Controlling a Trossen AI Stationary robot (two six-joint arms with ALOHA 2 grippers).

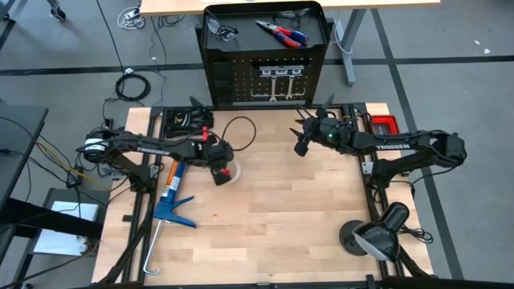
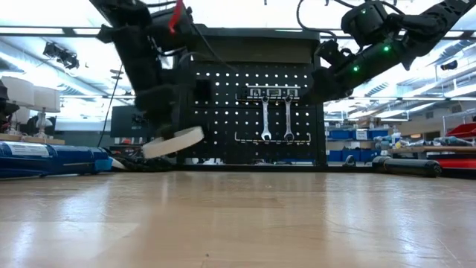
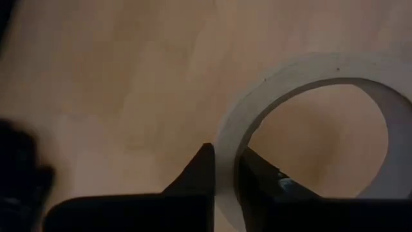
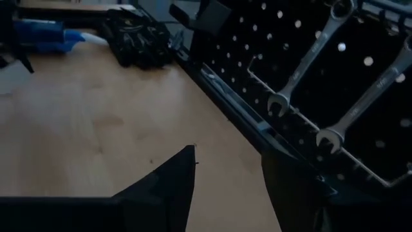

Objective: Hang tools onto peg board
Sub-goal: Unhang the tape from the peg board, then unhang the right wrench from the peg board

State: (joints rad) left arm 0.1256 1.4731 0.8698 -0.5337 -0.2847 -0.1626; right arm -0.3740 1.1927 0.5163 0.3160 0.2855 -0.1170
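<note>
My left gripper (image 1: 222, 172) is over the table's left half, pointing steeply down, shut on a white ring like a roll of tape (image 1: 229, 173) (image 2: 173, 141). Two silver wrenches (image 2: 265, 119) (image 2: 288, 119) hang by their upper ends on the black peg board (image 1: 241, 76). Red-and-blue pliers (image 1: 281, 34) and black safety glasses (image 1: 222, 30) lie in the board's top tray. My right gripper (image 1: 303, 138) (image 4: 228, 180) hovers open just in front of the board, to the right of the wrenches (image 4: 302, 64), with nothing between its fingers. My left gripper pinches the ring's wall (image 3: 226, 138) with one finger (image 3: 261, 171) inside the hole and one (image 3: 196, 171) outside. The fingers come from above, slanting down. The ring hangs tilted below them, clear of the table (image 2: 186, 138).
A big blue caulking gun (image 1: 171, 195) lies along the table's left edge. A black cable loop (image 1: 238, 131) and dark gear (image 1: 183, 120) sit at the far left, a red box (image 1: 384, 124) at the far right, a black lamp (image 1: 376, 234) near right.
</note>
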